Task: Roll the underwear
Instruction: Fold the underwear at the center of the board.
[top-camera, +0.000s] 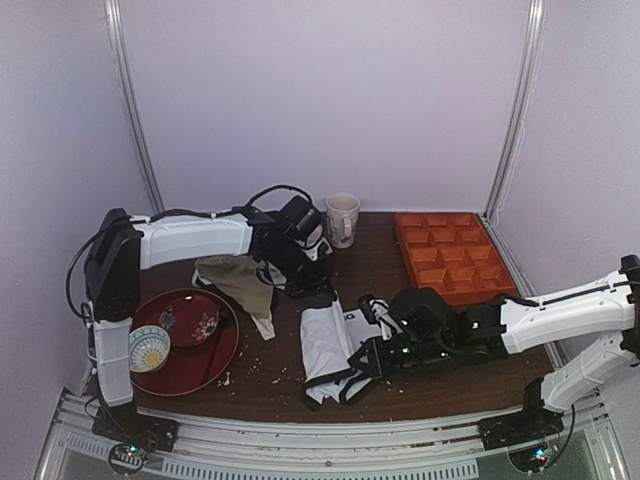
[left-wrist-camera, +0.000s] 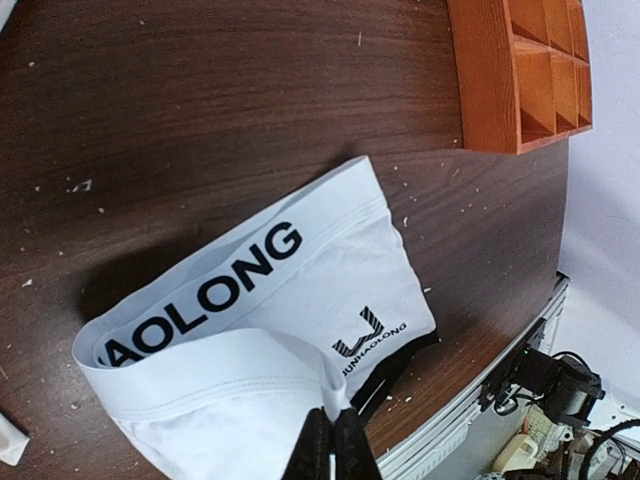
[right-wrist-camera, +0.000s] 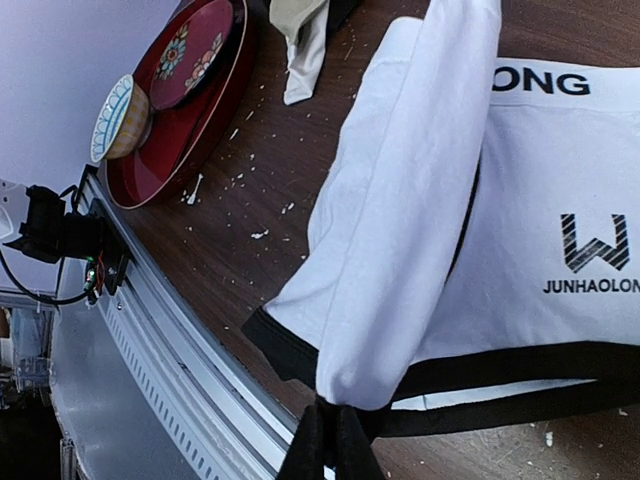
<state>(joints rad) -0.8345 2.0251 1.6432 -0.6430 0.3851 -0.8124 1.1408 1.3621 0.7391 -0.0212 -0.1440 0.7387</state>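
- Your L gripper (left-wrist-camera: 333, 420): jaws pinched together on the underwear (left-wrist-camera: 300, 300). They bite a fold of white cloth just below the "W" logo.
- Your R gripper (right-wrist-camera: 330, 418): jaws likewise closed tight. They clamp the same garment at the leg end, where a white flap meets the black hem.
- The underwear lies on the dark wood table (top-camera: 375, 265), approx. centre, toward the near edge. It runs between the two grippers, w/ L at the far end and R at the near end.
- In the R wrist view, one long white flap is folded lengthwise over the body & hides the start of the waistband text. The "W" logo & small print show beside it.
- In the L wrist view, the waistband stands open as a loop.
- The orange tray (top-camera: 450, 255) w/ compartments sits at the far right, apart from the garment.
- The mug (top-camera: 342, 218) is at the back, just beside your L wrist.
- The olive-beige garment (top-camera: 235, 280) is left of the underwear, w/ bare wood between them.
- The red plate (top-camera: 190, 330) is front left, w/ a patterned bowl (top-camera: 148, 348) tilted at its edge.
- Pale specks (right-wrist-camera: 235, 185) are scattered over the wood.
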